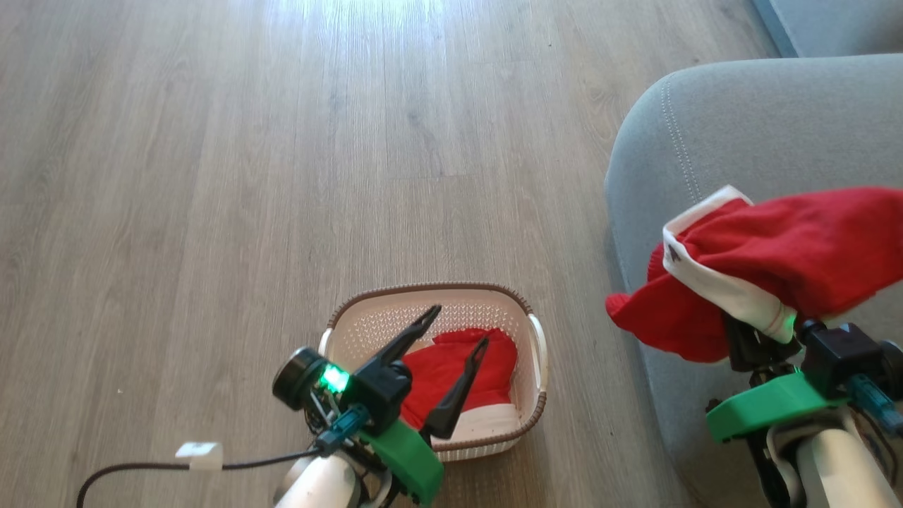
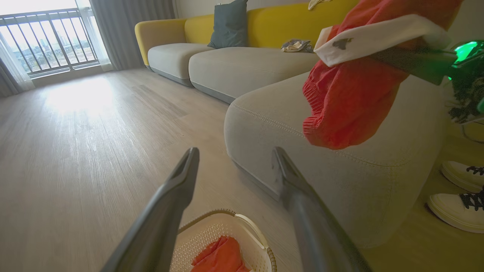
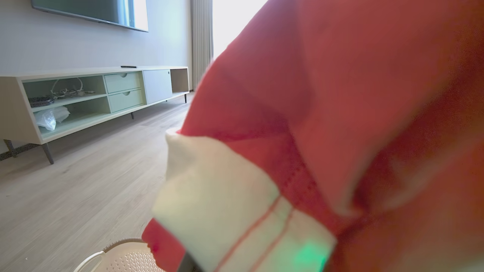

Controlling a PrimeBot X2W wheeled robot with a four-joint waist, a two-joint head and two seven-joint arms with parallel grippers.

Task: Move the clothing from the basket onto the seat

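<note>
head view: the right gripper [image 1: 758, 339], at the lower right of the frame, is holding up the lifted garment [image 1: 797, 240]. its fingers are buried under the cloth and closing on it near the white band with the small dark logo. the red fabric is hanging over the grey seat [image 1: 741, 120], which is filling the right side of the frame, and a lower fold is drooping past the seat's left edge. whether the cloth is touching the cushion, i cannot tell. the left gripper [image 1: 460, 325], at the lower middle, is hovering over the basket [image 1: 395, 317], its two dark fingers spreading wide with nothing between them. the basket is sitting on the wooden floor [image 1: 247, 176] just left of the seat, apart from it. the second garment [image 1: 441, 367] is lying crumpled inside the basket, red with a white band toward the bottom edge of the frame. in the left wrist view, two white shoes [image 2: 457, 211] are standing on the floor at the right edge, beside the seat.
</note>
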